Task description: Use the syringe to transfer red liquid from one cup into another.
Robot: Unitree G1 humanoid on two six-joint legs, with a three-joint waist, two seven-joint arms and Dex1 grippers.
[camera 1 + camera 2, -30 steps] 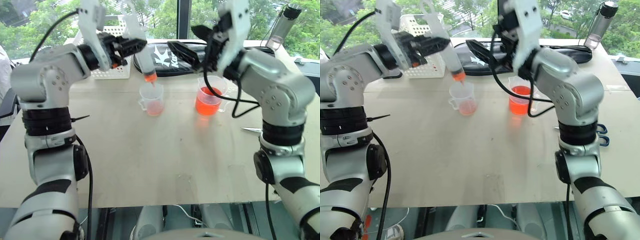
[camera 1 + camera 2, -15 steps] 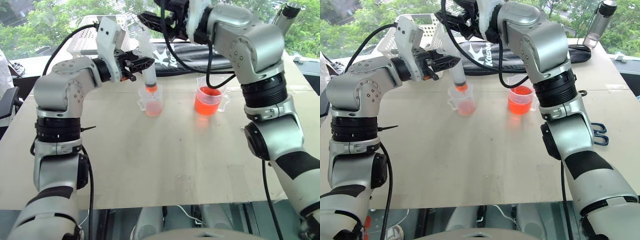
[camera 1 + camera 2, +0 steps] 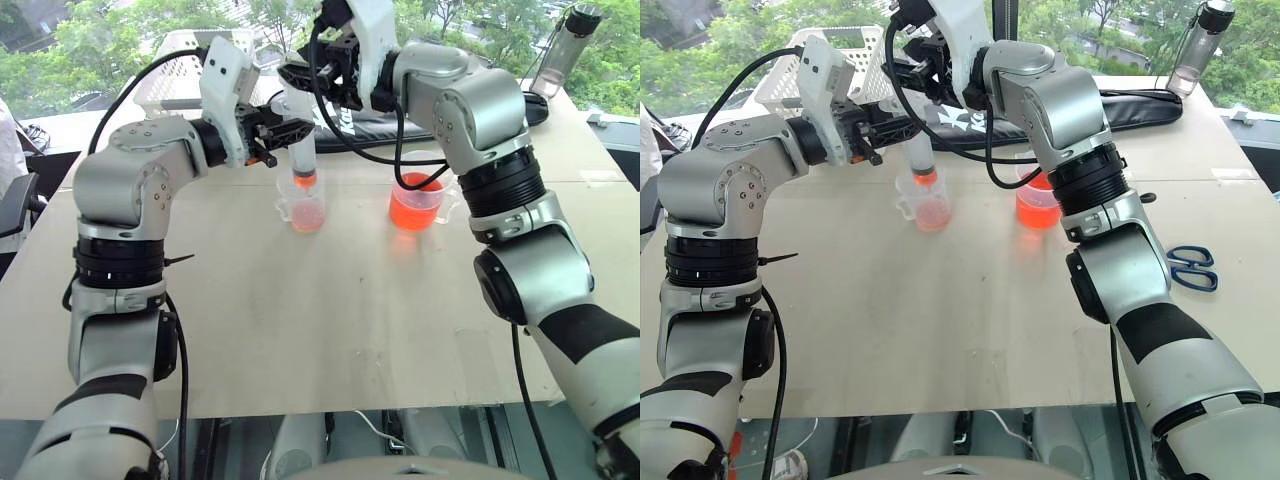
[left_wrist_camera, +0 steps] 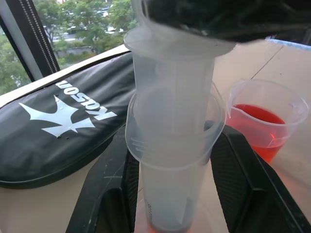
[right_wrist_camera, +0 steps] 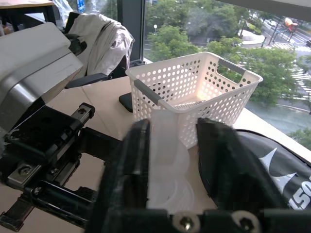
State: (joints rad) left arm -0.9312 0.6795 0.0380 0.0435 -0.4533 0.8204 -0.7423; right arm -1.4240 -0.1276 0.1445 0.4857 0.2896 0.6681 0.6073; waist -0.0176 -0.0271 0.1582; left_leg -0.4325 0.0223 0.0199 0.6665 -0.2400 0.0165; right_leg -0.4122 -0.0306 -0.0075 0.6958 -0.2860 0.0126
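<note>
The clear syringe stands upright with orange-red liquid low in its barrel. Its tip dips into the smaller, narrower beaker, which holds a little red liquid. My left gripper is shut on the syringe barrel, one finger on each side. My right gripper reaches in level from the right and is closing around the plunger at the syringe's top. To the right stands the larger cup, partly full of red liquid.
A white perforated basket and a long black bag lie behind the cups at the back of the table. Blue-handled scissors rest near the table's right edge. A bottle stands at the far right corner.
My right arm swung left from above the larger cup to the top of the syringe, and its fingers are closing around the plunger. The left gripper kept the syringe over the smaller beaker.
</note>
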